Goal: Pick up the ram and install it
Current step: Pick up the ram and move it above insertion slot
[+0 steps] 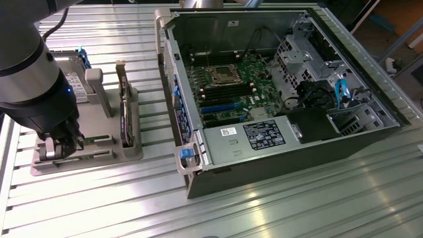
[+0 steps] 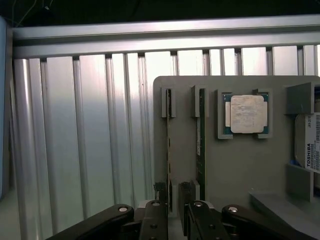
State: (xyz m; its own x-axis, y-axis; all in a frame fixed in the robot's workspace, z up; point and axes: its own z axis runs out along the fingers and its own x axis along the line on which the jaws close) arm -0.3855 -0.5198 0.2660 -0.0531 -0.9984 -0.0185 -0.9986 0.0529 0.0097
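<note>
The pincer [image 2: 173,194] is low over the gray holder [image 2: 235,175]. Its two fingertips [image 2: 160,192] stand one on each side of the ram [image 2: 169,150]. The jaws are released: the gap between them is plainly wider than the thin board, and nothing is clamped (whether one finger brushes the board I cannot tell).

The ram stands on edge in the slot nearest the holder's rim and shows as a narrow line. A second stick [image 2: 201,145], green with a pale label, stands on edge in the next slot. It is just beside the ram, parallel to it and outside the jaws. Past it a CPU [image 2: 246,114] lies flat in a square recess, and beyond that is a hard drive [image 2: 309,147]. The holder rests on the ribbed metal desk [image 2: 75,150].

In the exterior view the black arm [image 1: 29,74] stands at the exterior view's left, with the pincer at that end of the holder. A card [image 1: 124,111] with a metal bracket stands upright on the holder's side nearest the open case [image 1: 278,153]. The case lies on the desk at the exterior view's right with its motherboard [image 1: 228,89] exposed. The ram is in the holder, well apart from the case.
</note>
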